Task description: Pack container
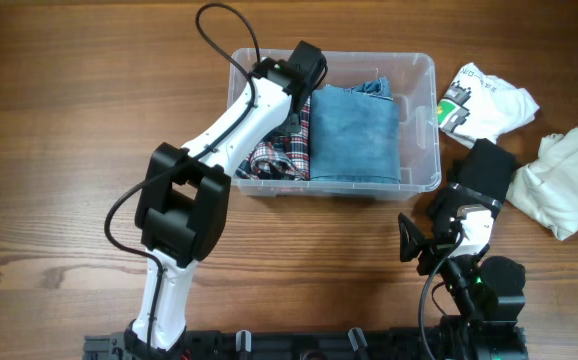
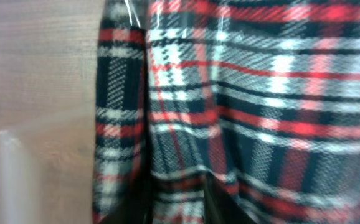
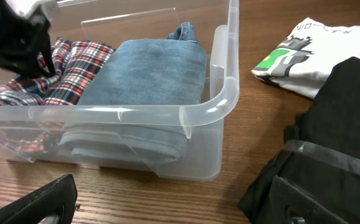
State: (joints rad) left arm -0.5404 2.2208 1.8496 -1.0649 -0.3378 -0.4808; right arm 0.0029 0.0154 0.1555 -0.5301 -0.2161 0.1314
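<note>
The clear container (image 1: 424,120) stands at the back middle of the table; its near corner shows in the right wrist view (image 3: 227,81). Inside lie folded blue jeans (image 1: 354,135) (image 3: 149,68) and, to their left, a red plaid shirt (image 1: 279,155) (image 3: 74,62). My left gripper (image 1: 304,85) reaches into the container's left half and is opening to let go of the plaid shirt (image 2: 261,93), with cloth bunched between its fingers (image 2: 177,208). My right gripper (image 1: 434,235) (image 3: 167,205) is open and empty, low over the table in front of the container's right corner.
A black garment (image 1: 489,165) (image 3: 348,112) lies beside my right gripper's right finger. A white printed t-shirt (image 1: 484,100) (image 3: 304,46) lies right of the container. A cream garment (image 1: 564,185) lies at the far right.
</note>
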